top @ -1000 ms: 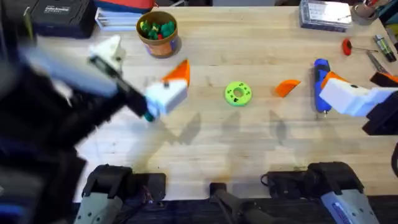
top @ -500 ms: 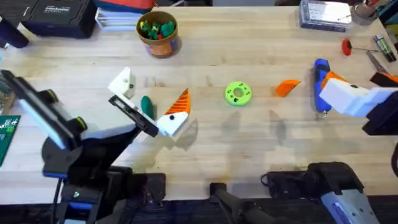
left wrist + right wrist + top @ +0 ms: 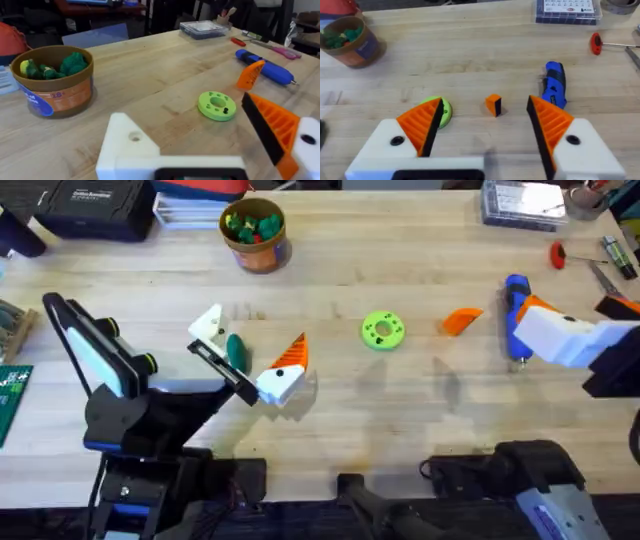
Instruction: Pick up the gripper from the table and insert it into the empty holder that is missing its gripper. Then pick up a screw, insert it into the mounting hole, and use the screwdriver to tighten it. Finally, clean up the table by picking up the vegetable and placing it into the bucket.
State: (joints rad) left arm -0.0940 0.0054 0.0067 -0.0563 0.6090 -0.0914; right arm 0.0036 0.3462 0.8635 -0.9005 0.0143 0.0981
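My left gripper (image 3: 246, 348) stands open low over the table, left of centre. One finger is the bare white holder (image 3: 208, 327) (image 3: 125, 145); the other carries an orange ribbed pad (image 3: 290, 360). The teal vegetable (image 3: 235, 350) lies between these fingers, with neither closed on it. The loose orange gripper (image 3: 462, 320) (image 3: 493, 105) (image 3: 249, 75) rests right of centre. Beside it lies the blue screwdriver (image 3: 515, 295) (image 3: 554, 84), partly under my open right gripper (image 3: 485, 111). The yellow-orange bucket (image 3: 255, 232) (image 3: 52, 80), with toy pieces inside, stands at the back.
A lime-green disc (image 3: 382, 330) with holes lies mid-table. A red-handled tool (image 3: 557, 253) and a clear box (image 3: 520, 200) sit at the back right. At the back left are a black case (image 3: 95, 205) and stacked books. A green circuit board (image 3: 10, 395) lies at the left edge.
My left arm has dropped from close under the camera and settled at the lower left. Its gripper moved a little towards me and now brackets the vegetable. The right arm has not moved.
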